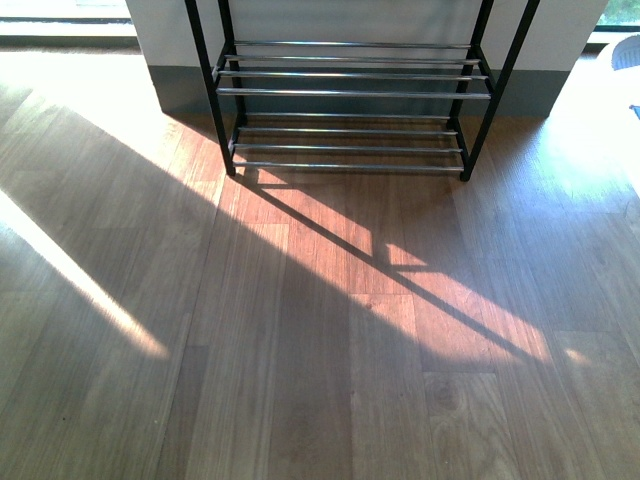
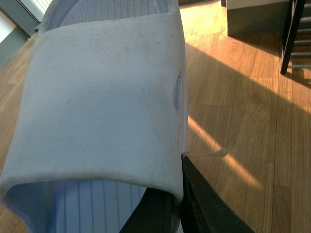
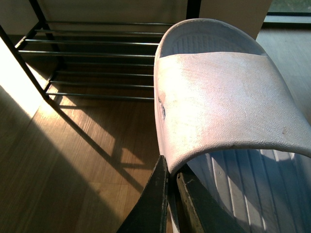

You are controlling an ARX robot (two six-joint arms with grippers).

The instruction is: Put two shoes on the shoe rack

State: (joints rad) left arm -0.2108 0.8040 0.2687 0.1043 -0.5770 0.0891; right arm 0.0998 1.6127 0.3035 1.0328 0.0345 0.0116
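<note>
Against the far wall [image 1: 160,40], the shoe rack [image 1: 350,92] stands on the wooden floor [image 1: 300,350]. Both visible shelves of thin rods are bare, and neither arm shows in the front view.

Each wrist view shows one pale foam slide carried above the floor. The left pincer [image 2: 176,194] is clamped narrowly on the side edge of the left slide [image 2: 102,107] at its strap, one finger under the strap and one outside. The right pincer [image 3: 171,177] grips the right slide [image 3: 228,107] the same way, with the rack close ahead of it.

The step in hand looks like carrying both slides to a shelf. To do it well, each sole should come in level and lie across several rods, not along a gap where a toe or heel could dip through. The slides should enter between the black uprights, side by side but apart, and be let go only once the sole rests on the rods.

No brand, label or writing can be read on either slide or the rack.
</note>
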